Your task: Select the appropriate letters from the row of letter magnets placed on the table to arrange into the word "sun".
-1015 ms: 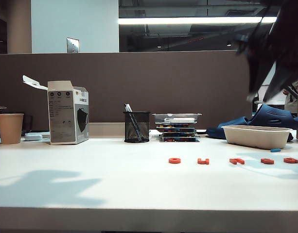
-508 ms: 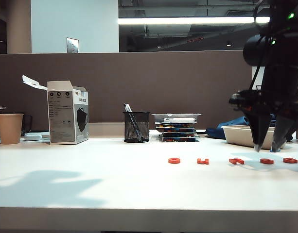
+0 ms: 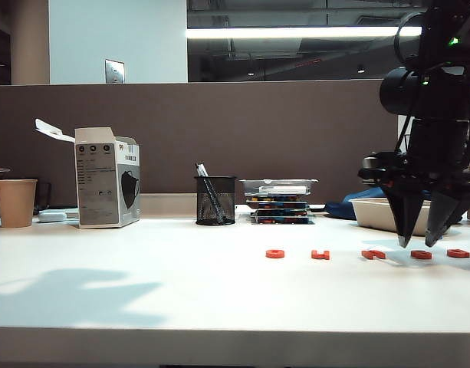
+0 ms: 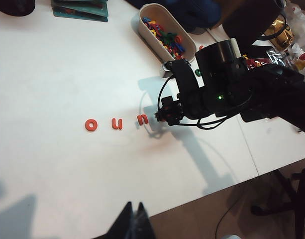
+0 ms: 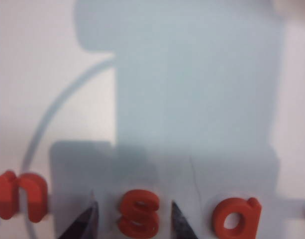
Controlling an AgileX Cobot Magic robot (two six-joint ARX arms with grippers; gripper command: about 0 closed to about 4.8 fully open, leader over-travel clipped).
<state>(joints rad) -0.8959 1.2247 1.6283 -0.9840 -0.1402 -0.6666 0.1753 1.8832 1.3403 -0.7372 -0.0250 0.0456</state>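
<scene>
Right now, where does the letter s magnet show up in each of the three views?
Exterior view: the letter s lies fourth in the row, under the open right claw.
Left wrist view: hidden behind the right arm.
Right wrist view: s between the fingertips.
Shared landmark: the letter n beside it.

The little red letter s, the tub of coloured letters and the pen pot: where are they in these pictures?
letter s point(image 5: 138, 216): right wrist view, its middle curve, between the open right gripper's fingertips.
tub of coloured letters point(image 4: 151, 36): left wrist view, its white side wall.
pen pot point(image 3: 215, 201): exterior view, its black mesh front.
</scene>
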